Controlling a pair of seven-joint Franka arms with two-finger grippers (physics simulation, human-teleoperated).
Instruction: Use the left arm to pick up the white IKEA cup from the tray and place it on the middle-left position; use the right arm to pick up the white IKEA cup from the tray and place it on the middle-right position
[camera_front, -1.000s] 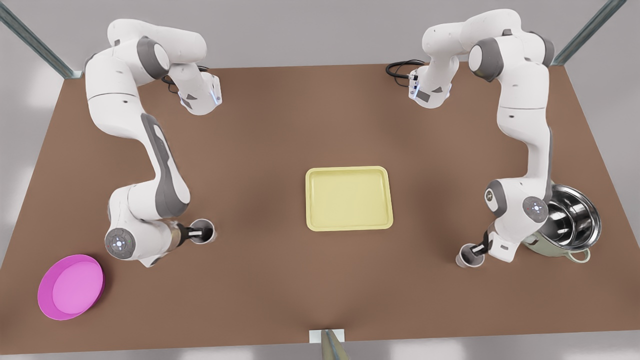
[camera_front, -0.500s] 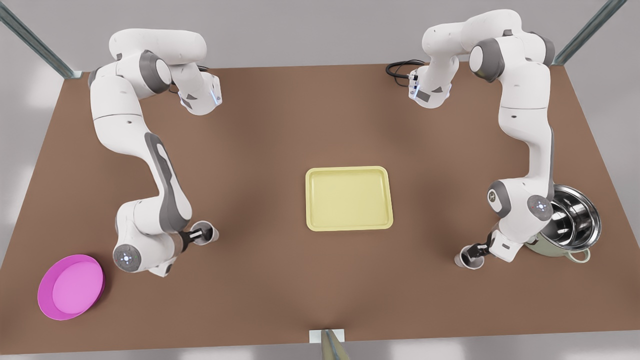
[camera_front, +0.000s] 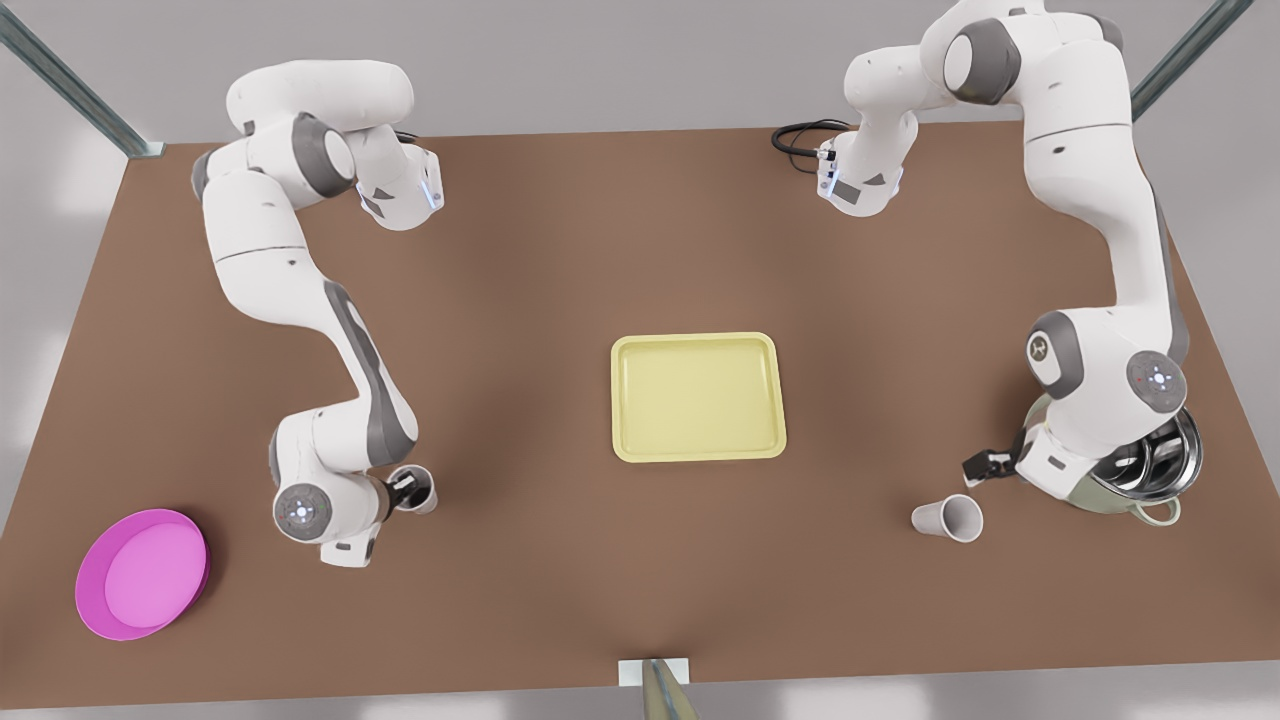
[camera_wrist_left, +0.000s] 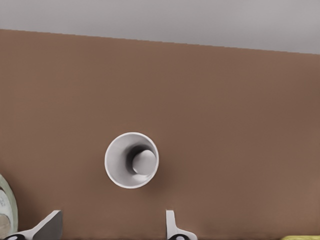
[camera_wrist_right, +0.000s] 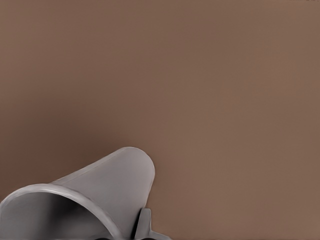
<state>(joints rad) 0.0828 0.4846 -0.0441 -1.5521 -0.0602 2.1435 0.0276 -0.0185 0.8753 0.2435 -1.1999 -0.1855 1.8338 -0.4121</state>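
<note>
The brown table (camera_front: 560, 260) lies under both of my arms. The pale yellow tray (camera_front: 697, 455) sits between my two grippers, well apart from each. A steel pot (camera_front: 1150, 470) stands right behind my left wrist, and a magenta dish (camera_front: 140, 575) lies near my right arm, on the side away from the tray.

The left cup (camera_front: 945, 518) (camera_wrist_left: 132, 160) stands on bare tabletop off the tray, its mouth turned up toward my wrist camera. My left gripper (camera_front: 985, 465) (camera_wrist_left: 112, 216) hangs just beside and above it, fingers spread and touching nothing.

The right cup (camera_front: 420, 490) (camera_wrist_right: 100, 195) is also off the tray, low over the table. My right gripper (camera_front: 405, 490) pinches its wall, with one finger (camera_wrist_right: 143, 222) against the outside.
</note>
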